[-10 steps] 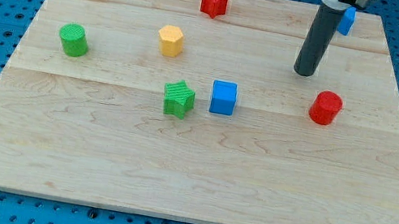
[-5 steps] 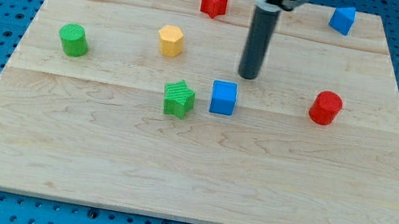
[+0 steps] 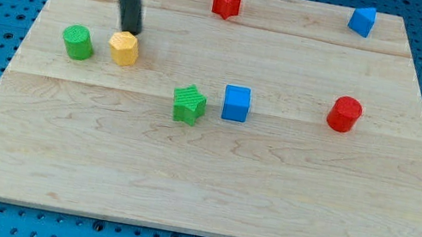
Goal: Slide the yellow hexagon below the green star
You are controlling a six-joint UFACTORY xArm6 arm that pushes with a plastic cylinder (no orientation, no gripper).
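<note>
Just beside the green cylinder [image 3: 78,43], my tip [image 3: 133,32] touches the yellow hexagon [image 3: 124,48]; no hand shows.

Bright, even overhead light, no harsh glare on the wooden surface [image 3: 209,179]. Shadows short and soft, tucked tight under each block, e.g. green star [image 3: 188,103] and red cylinder [image 3: 344,114]. Focus sharp across the view, wood grain clear. Rod slightly motion-smeared near the view's top. No noticeable edge distortion.

Yellow hexagon [image 3: 124,48] upright on board, up-left of green star [image 3: 188,103], well apart from it.
</note>
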